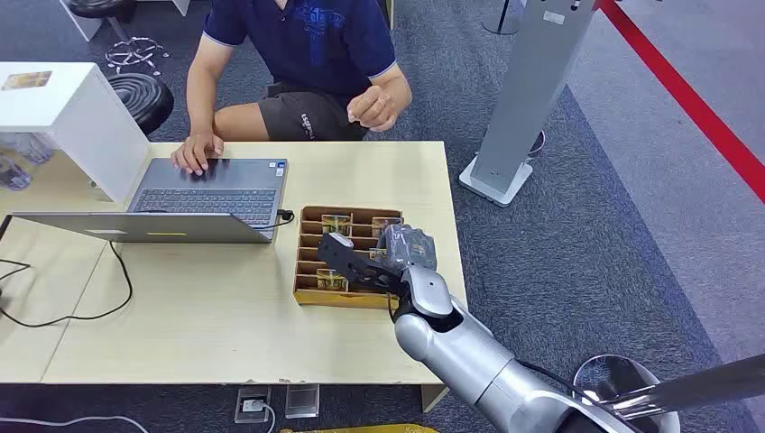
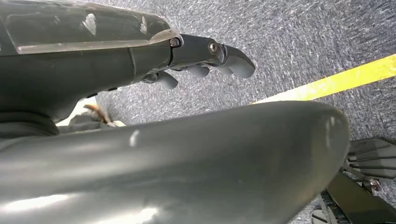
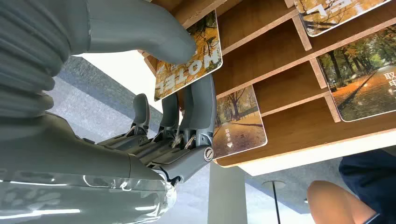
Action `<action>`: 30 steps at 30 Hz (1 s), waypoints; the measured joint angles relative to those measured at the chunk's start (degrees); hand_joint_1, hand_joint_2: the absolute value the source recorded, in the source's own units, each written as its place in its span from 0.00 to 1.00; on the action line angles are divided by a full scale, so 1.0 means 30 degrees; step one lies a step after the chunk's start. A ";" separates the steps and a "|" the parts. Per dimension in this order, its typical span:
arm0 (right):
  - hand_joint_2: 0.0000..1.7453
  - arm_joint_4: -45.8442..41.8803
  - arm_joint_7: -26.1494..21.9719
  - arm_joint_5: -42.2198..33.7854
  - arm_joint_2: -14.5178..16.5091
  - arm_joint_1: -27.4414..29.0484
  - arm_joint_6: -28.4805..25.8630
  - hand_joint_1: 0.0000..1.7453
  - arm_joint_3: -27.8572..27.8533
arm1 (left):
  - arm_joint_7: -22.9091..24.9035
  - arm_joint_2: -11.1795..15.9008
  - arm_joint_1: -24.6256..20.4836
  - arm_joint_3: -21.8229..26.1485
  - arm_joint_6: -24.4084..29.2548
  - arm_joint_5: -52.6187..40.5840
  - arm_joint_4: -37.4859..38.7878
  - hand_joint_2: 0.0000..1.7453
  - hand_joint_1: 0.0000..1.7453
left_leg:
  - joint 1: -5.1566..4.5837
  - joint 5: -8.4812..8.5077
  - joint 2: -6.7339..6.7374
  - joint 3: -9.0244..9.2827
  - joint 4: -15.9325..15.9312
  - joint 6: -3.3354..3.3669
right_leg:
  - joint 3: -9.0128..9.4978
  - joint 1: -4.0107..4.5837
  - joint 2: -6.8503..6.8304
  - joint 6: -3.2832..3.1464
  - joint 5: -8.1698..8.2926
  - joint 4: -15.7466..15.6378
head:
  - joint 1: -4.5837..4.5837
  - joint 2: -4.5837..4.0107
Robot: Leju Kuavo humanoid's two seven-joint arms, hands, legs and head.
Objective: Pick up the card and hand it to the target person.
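Right hand (image 3: pixel 154 116) pinches card (image 3: pixel 189 60) upright in tray (image 1: pixel 311 293); left hand (image 2: pixel 205 58) hangs curled, empty.

Even, bright overhead light, soft shadows under the table (image 1: pixel 225 298). The head view is sharp; the left wrist view blurs on the carpet (image 2: pixel 289 32), with glare on nearby curved casing.

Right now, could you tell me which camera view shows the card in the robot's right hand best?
The right wrist view: the card is close up, pinched between the right hand's thumb and fingers, its print readable, at the wooden tray. In the head view the hand covers it. The left wrist view shows floor.
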 joint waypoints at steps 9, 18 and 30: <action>1.00 -0.0018 0.0129 0.0020 -0.0007 0.0010 -0.0007 0.61 0.0000 | 0.0055 0.0000 0.0000 -0.0026 -0.0118 0.0027 0.0000 0.00 0.00 | 0.0000 0.0000 0.0001 0.0001 0.0000 0.0000 | -0.0002 0.0000 0.0000 0.0000 0.0000 0.0000 | 0.0004 -0.0004; 1.00 -0.0322 0.0360 0.0046 -0.0115 0.0127 0.0102 0.10 -0.0007 | 0.0007 0.0000 -0.0002 -0.0197 -0.0159 -0.0065 0.0000 0.00 0.00 | 0.0000 0.0000 0.0002 0.0004 0.0000 0.0000 | -0.0002 0.0000 0.0000 0.0000 0.0000 0.0000 | 0.0002 0.0002; 1.00 -0.0488 0.0331 -0.0036 -0.0211 0.0158 0.0269 0.55 -0.0002 | -0.0177 0.0007 -0.0042 -0.0444 0.0009 -0.0078 0.0000 0.00 0.00 | 0.0000 0.0000 0.0001 0.0003 0.0000 0.0000 | 0.0001 0.0000 0.0001 0.0000 0.0000 0.0000 | 0.0000 -0.0004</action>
